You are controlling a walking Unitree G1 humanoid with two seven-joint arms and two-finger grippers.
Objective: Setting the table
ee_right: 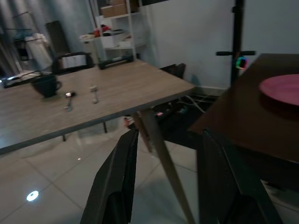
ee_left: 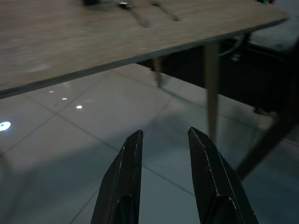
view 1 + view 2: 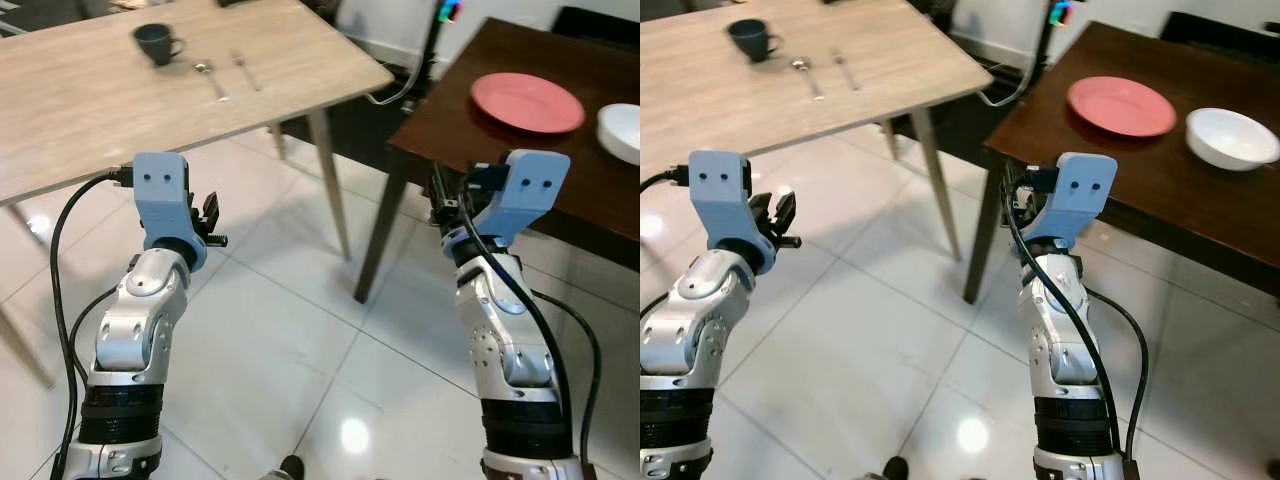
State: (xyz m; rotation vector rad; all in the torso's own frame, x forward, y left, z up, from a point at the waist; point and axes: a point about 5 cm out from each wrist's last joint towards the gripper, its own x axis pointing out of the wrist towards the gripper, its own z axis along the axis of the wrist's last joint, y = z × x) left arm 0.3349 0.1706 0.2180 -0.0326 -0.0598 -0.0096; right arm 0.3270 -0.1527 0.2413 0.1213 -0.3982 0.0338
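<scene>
Currently, left hand [image 2: 163,140] and right hand [image 1: 168,140] hang parted and empty above the floor [image 3: 280,330].

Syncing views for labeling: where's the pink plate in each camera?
Left eye: pink plate on the dark table, upper right.
Right eye: pink plate, upper right of centre, beside the white bowl.
Left wrist: not in it.
Right wrist: right edge.
Shared landmark: the light wooden table.

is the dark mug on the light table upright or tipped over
Upright: the dark mug stands on its base on the light table, rim up, handle out sideways.
</scene>
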